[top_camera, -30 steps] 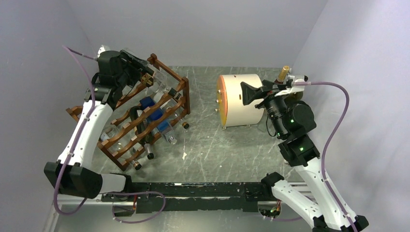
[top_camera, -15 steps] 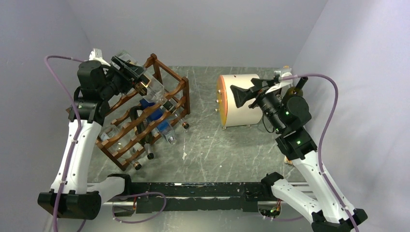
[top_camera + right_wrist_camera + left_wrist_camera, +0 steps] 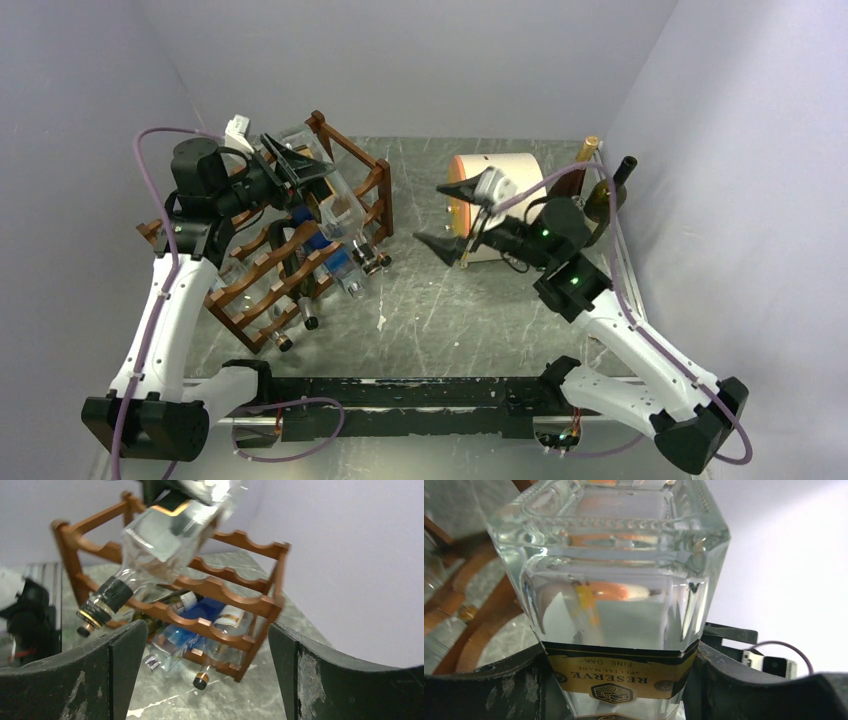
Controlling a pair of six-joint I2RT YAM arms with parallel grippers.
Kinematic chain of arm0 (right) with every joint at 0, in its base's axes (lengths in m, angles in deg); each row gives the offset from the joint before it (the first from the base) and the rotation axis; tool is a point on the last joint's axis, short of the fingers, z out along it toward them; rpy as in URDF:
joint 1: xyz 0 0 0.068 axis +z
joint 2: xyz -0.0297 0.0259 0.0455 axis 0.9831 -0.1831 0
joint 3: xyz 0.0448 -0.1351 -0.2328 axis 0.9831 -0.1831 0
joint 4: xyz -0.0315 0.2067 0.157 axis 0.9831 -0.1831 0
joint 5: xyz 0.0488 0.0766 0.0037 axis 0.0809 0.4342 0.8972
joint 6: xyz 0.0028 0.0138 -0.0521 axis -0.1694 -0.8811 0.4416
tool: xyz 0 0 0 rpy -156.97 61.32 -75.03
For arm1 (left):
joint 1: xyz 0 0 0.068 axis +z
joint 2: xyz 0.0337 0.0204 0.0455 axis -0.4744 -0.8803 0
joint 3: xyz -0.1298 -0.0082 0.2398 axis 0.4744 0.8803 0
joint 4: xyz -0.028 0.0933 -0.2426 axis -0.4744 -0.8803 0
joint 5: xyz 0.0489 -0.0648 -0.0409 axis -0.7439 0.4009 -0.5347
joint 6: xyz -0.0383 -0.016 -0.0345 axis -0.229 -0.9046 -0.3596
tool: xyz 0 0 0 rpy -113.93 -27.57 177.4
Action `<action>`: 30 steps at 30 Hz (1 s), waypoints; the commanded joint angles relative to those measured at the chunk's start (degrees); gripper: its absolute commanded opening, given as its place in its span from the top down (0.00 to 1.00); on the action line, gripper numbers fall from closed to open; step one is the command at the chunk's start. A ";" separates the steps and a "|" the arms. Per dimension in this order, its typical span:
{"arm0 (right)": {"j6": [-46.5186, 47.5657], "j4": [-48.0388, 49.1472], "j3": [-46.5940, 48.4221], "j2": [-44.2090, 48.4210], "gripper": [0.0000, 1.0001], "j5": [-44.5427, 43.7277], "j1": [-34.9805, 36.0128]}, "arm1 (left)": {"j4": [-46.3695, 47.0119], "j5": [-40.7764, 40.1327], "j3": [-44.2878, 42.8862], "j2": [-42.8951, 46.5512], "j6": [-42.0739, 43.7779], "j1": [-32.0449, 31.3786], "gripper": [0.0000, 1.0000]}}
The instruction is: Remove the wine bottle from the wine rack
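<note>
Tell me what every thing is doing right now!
Clear bottle: held near its base, tilted neck-down.
Left gripper: jaws shut on clear bottle.
Right gripper: jaws open, empty.
Wine rack: standing, blue bottle lying inside.
Cream drum: lying on its side.

one wine rack (image 3: 386, 205), one drum (image 3: 520, 168)

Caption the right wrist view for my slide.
Open right gripper faces the wine rack; a clear bottle tilts neck-down by its top rails.
</note>
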 commanded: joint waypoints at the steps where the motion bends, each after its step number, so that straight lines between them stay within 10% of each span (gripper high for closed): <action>1: 20.22 6.41 -4.49 -1.20 0.05 2.17 7.11 | 12.23 14.52 0.74 0.83 -5.38 0.36 0.93; 13: 66.25 -1.18 -0.03 -9.77 0.08 -5.11 26.44 | 7.64 22.78 2.12 1.20 -3.00 0.36 0.93; 30: 77.95 11.58 1.83 -15.83 0.03 -13.49 34.22 | 2.99 23.74 1.54 0.01 -0.02 0.36 0.93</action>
